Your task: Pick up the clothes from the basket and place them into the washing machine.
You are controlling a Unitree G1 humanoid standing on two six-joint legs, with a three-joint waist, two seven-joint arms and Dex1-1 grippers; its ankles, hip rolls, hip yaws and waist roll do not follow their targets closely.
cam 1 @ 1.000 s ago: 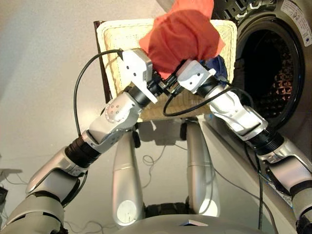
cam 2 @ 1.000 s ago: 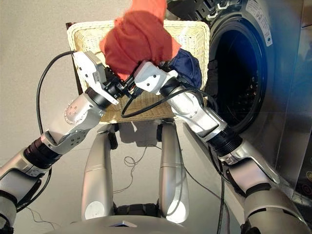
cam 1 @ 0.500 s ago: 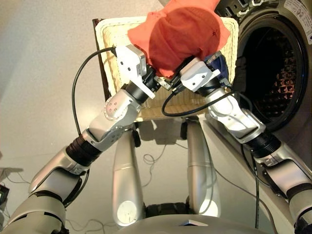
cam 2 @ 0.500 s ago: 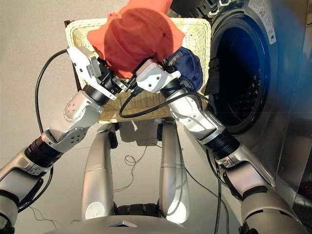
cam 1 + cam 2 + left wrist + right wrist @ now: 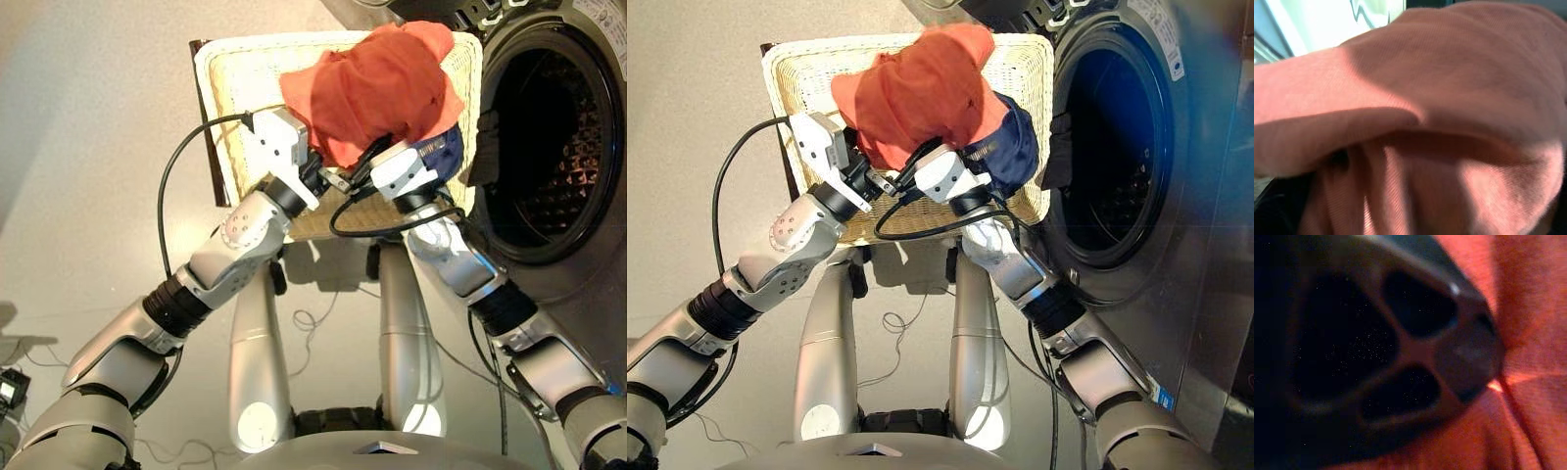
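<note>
Clothes: an orange-red soft fabric garment is held bunched above the rectangular cream-white woven wicker basket, covering much of the basket's half nearest the washer. A navy blue fabric garment is seen just under the orange-red one, at the basket's corner closest to the machine, touching the rim. A black piece of cloth is draped over the lip of the porthole, beside the basket. The large dark grey front-loading washing machine stands just beside the basket, its round opening uncovered and the perforated steel drum exposed. Left gripper: buried in the lower edge of the orange-red garment over the basket; whether it is spread or pinching cannot be told, cloth filling its wrist view. Right gripper: likewise pushed into the same garment from the machine side of the basket; one black finger is seen against red cloth, its grip not discernible.
</note>
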